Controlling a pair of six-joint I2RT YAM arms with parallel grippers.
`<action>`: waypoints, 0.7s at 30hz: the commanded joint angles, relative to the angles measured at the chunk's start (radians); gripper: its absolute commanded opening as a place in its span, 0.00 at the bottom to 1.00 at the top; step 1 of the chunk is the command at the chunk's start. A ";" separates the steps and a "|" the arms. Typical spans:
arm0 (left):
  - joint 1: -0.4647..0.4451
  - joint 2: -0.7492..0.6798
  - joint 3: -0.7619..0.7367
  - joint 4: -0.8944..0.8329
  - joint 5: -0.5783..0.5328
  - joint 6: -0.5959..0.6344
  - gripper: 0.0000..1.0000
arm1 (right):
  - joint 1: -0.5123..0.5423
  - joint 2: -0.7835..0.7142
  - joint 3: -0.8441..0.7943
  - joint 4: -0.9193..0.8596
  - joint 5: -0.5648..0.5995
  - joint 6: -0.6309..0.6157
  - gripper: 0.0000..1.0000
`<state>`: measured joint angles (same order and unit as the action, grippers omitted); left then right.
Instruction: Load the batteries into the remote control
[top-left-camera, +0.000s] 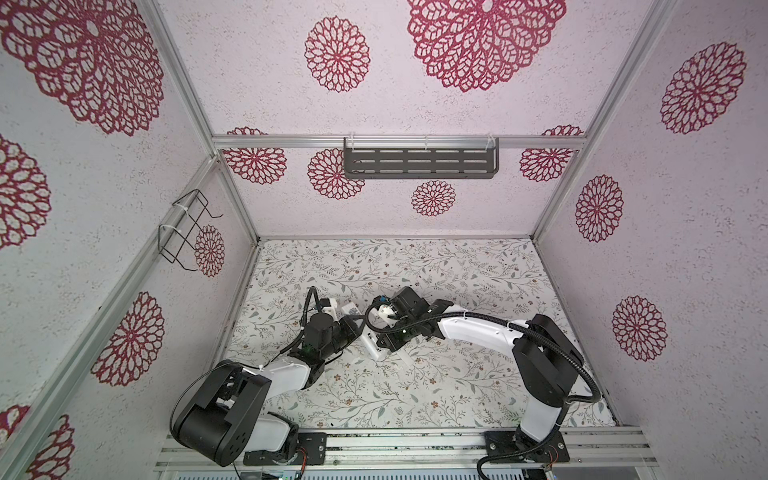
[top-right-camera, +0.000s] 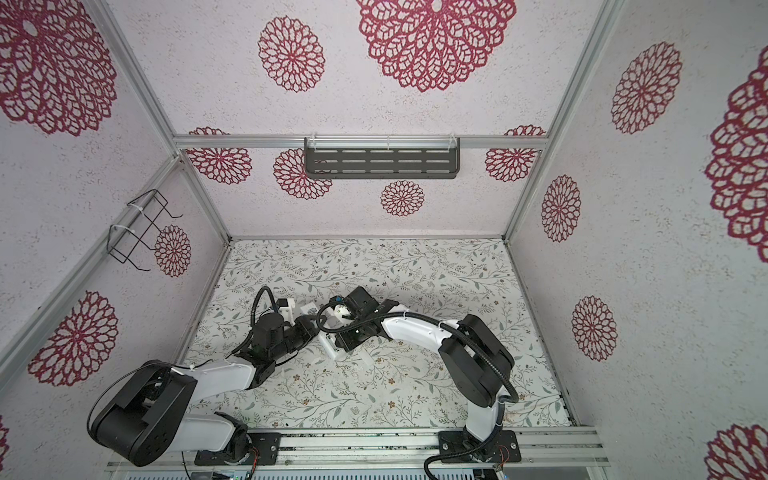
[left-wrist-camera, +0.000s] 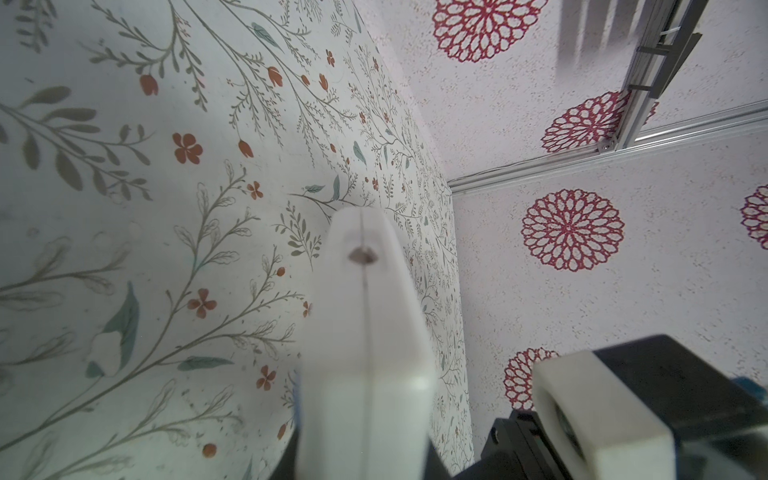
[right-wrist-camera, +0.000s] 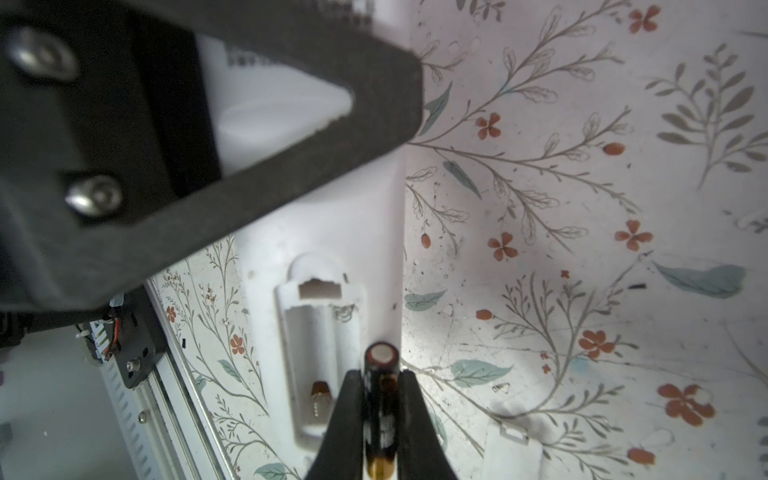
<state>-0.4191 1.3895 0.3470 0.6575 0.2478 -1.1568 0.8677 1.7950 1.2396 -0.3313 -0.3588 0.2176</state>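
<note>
Right gripper (right-wrist-camera: 381, 376), black tapered fingers clamped on dark cylindrical battery (right-wrist-camera: 380, 415), pale flat end outward, smooth white remote control (right-wrist-camera: 332, 232) just beside the tips, twin-trough bay (right-wrist-camera: 318, 353) uncovered, left gripper (top-left-camera: 354, 328) clamped on its slim body.

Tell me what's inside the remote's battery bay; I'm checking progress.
Inside the remote control: bare slots and metal contacts, nothing loaded. The right gripper, holding a battery, hides one corner.

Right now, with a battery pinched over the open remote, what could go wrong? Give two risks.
The battery, pinched in the right gripper, appears off to one side of the empty bays; it may catch the rim of the remote. The loose cover lies close by; the gripper could knock it.
</note>
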 joint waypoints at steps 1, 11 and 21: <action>-0.004 -0.007 0.003 0.094 0.010 -0.022 0.02 | -0.003 -0.058 -0.001 -0.021 0.023 -0.002 0.02; -0.003 -0.014 -0.013 0.119 0.020 -0.021 0.01 | -0.001 -0.121 -0.063 0.082 -0.068 0.002 0.04; -0.002 -0.054 -0.026 0.090 0.015 -0.021 0.00 | -0.003 -0.196 -0.141 0.158 -0.075 0.012 0.02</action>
<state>-0.4210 1.3678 0.3271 0.7261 0.2729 -1.1797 0.8646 1.6485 1.0996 -0.2123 -0.3992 0.2214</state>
